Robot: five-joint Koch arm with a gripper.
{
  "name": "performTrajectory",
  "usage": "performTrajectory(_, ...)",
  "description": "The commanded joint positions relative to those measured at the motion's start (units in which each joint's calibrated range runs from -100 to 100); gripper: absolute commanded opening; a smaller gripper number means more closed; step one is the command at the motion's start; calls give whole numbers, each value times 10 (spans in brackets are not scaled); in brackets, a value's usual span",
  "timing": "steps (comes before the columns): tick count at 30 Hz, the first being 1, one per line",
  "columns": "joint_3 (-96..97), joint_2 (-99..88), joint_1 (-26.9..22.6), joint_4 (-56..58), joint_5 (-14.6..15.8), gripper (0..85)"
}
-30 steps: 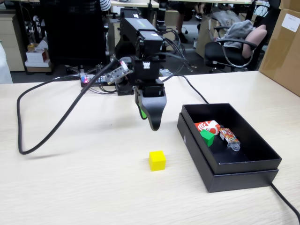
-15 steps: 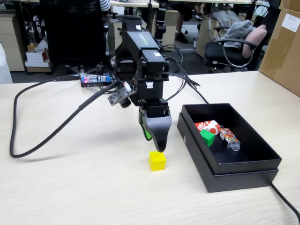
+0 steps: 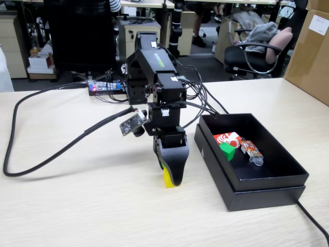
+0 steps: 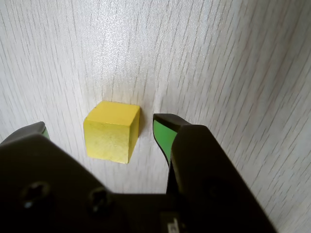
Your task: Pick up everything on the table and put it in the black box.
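Observation:
The yellow cube (image 4: 112, 131) rests on the beige table (image 3: 77, 206) between my gripper's (image 4: 102, 127) green-padded jaws, with a gap on each side. In the fixed view the open gripper (image 3: 171, 178) stands down at the tabletop and hides most of the yellow cube (image 3: 166, 180). To the right sits the black box (image 3: 218, 172). Inside it lie the green cube (image 3: 226, 151) and the red carton (image 3: 227, 138).
An orange candy wrapper (image 3: 252, 150) also lies in the box. Black cables (image 3: 51, 154) loop over the table's left side, and another cable (image 3: 313, 221) runs off at the front right. A tan cardboard carton (image 3: 311, 51) stands at the far right.
The arm has reached forward and lowered the gripper from above the table down around the yellow cube, which has not moved. The left cable loop has been dragged along.

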State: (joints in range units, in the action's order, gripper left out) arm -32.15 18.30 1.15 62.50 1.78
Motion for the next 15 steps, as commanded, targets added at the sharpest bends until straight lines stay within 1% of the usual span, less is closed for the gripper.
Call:
performTrajectory(1,-38,-8,0,-15,0,420)
performTrajectory(3,-39,-5,-1,-15,0,404)
performTrajectory(5,-41,2,-1,-15,0,339)
performTrajectory(8,-45,13,-2,-15,0,338)
performTrajectory(10,-54,24,-1,-15,0,290)
performTrajectory(13,-67,42,0,-15,1,281)
performTrajectory(14,-67,46,0,-15,1,263)
performTrajectory(15,-69,46,0,-15,2,219)
